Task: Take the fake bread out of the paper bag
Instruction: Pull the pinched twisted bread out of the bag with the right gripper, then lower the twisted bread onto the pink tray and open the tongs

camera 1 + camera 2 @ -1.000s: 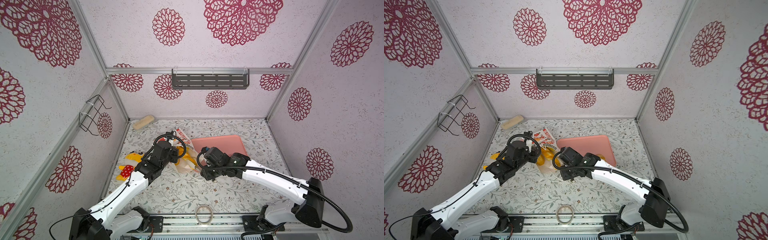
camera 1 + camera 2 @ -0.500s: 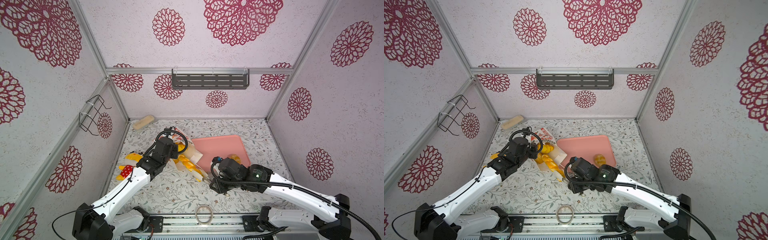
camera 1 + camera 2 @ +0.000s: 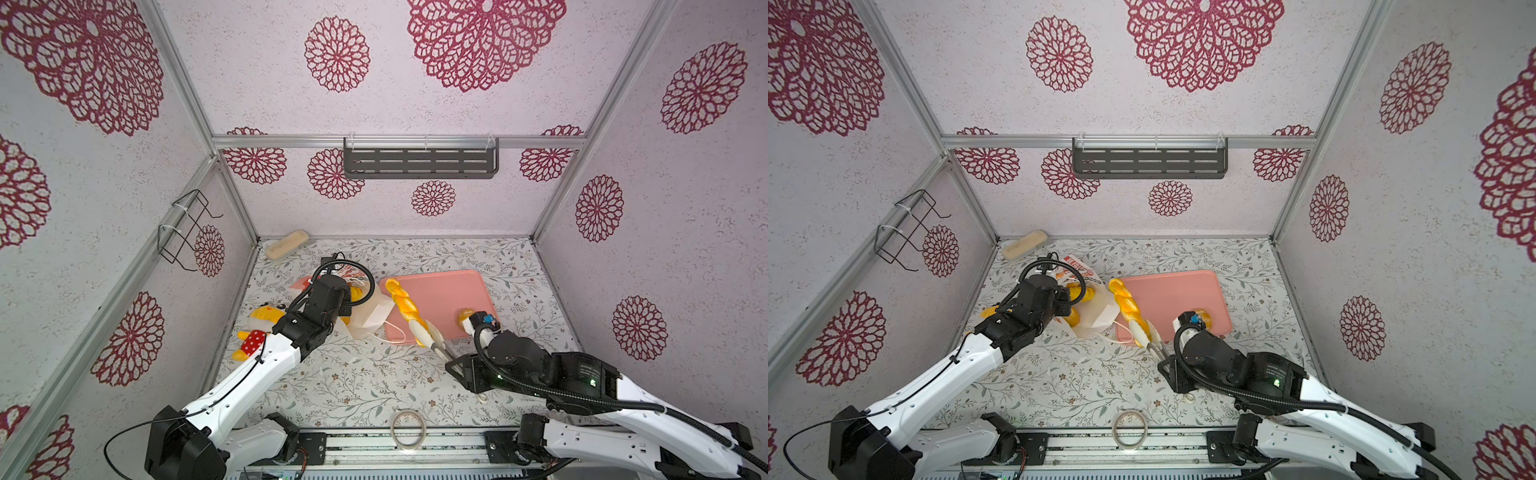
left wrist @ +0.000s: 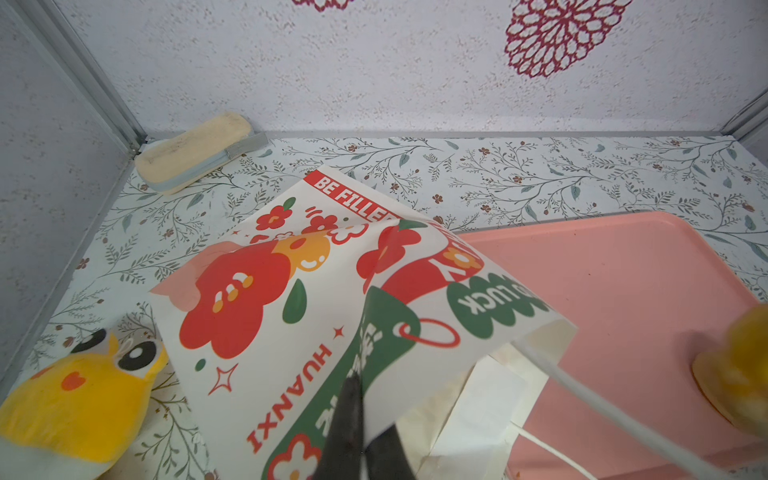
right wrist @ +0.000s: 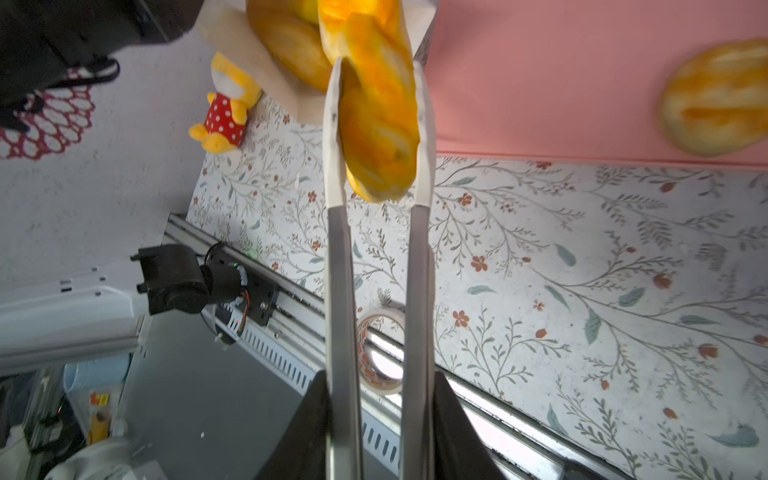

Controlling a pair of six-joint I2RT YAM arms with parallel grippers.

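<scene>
At the far left lies a yellow plush toy [image 3: 257, 332], no part of the job. Beside it the left gripper [image 4: 355, 399] is pinched shut on the printed face of the paper bag [image 4: 332, 291], which is tipped over with its mouth toward the pink tray [image 3: 449, 291]. At least two golden breads [image 5: 295, 54] show inside the mouth, so much of the unloading seems left. Next, the braided loaf [image 3: 405, 305] hangs over the tray's near left edge, seemingly clear of the bag, its lower end clamped between the long fingers of the right gripper [image 5: 376, 66]. Farther right a round bun [image 3: 465, 316] rests on the tray, so I judge one bread delivered and one on its way
</scene>
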